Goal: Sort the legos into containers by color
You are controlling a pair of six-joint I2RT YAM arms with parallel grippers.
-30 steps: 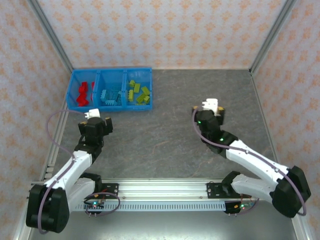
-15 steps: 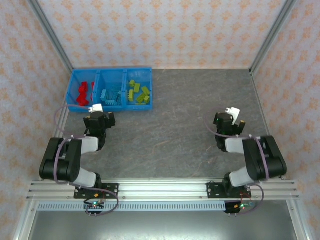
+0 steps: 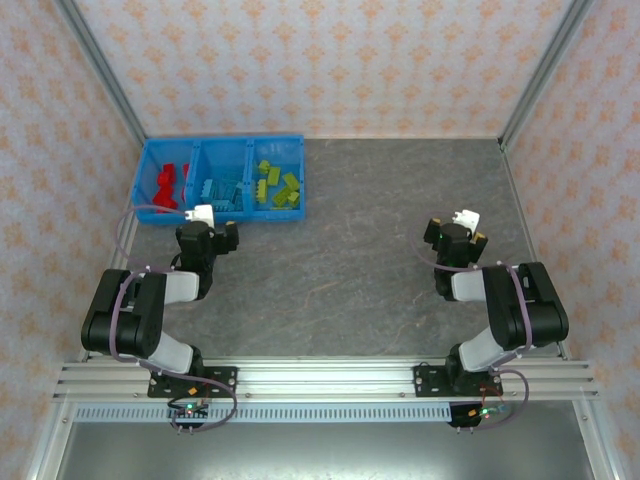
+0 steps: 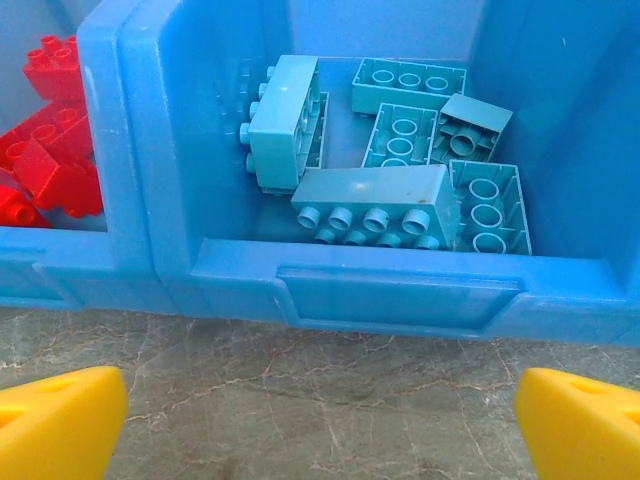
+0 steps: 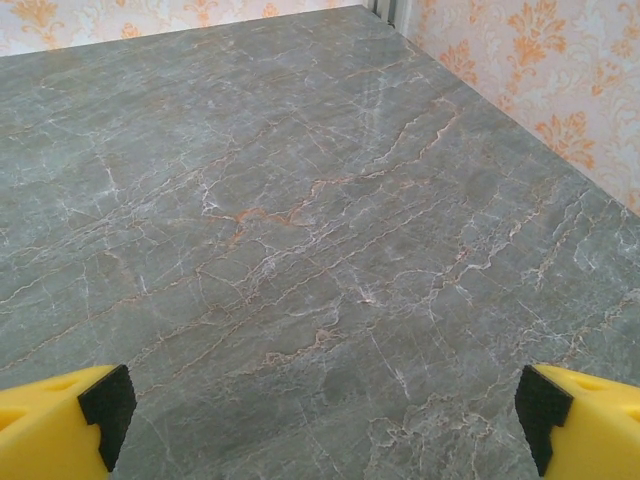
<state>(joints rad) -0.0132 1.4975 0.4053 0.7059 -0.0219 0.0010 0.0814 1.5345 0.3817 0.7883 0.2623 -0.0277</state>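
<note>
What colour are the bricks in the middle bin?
The bricks are light blue; the left wrist view shows them best.

- tray [image 3: 225,141]: bright blue plastic
- red bricks [image 3: 165,184], pale teal bricks [image 4: 370,190], lime green bricks [image 3: 278,186]
- table [image 5: 300,200]: dark grey marble look, whitish and rusty veins
- walls [image 3: 320,60]: pinkish-cream wallpaper with an orange floral pattern
- arms [image 3: 120,320]: black and white
- fingers [image 5: 50,430]: yellow, with black inner faces on the right pair

Black-and-white arms [image 3: 172,290], yellow fingertips [image 4: 55,422]
</note>
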